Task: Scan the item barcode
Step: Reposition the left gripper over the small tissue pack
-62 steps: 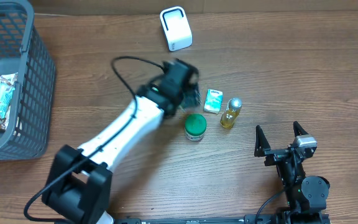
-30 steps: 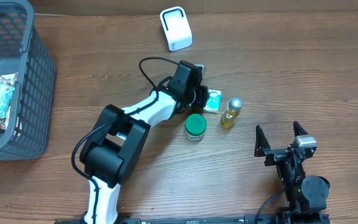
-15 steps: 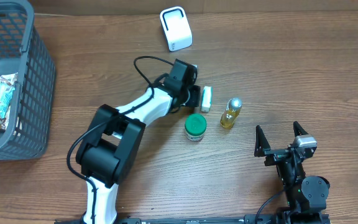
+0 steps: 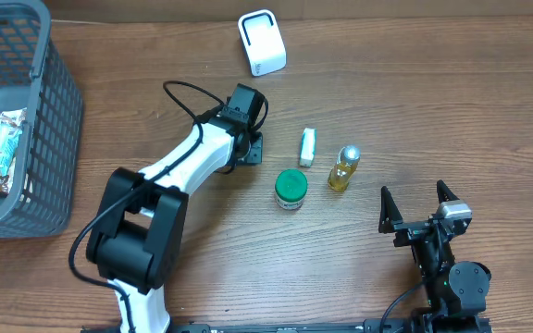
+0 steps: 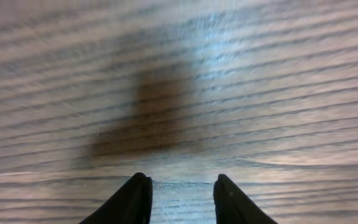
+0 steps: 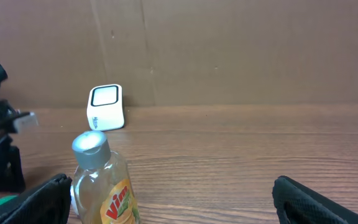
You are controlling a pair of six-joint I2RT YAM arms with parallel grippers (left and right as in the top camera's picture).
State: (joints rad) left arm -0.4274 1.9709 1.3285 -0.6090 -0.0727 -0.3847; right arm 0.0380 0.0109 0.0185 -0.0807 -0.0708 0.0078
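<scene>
Nearest, my right fingers [image 6: 309,198] are spread wide at the worktop's [image 4: 489,102] front, parked clear of the work. Beyond them stand the jar [image 4: 291,188] and bottle [image 4: 343,168]. Just past those, the box [image 4: 307,146] stands on its edge, probably so a printed face can meet the scanner [image 4: 262,43]. My left fingers [image 4: 250,148] hang near the box, not touching it. The gap between them is narrow, and what's in it looks like blurred wood grain only, so I judge them empty. Off left is the basket [image 4: 58,129], and behind everything a plain brown wall [image 6: 229,50].

Left arm [image 4: 188,162] white, black joints and cable [image 4: 167,92], black left claw [image 5: 180,183]; right arm [image 4: 447,268] black.
</scene>
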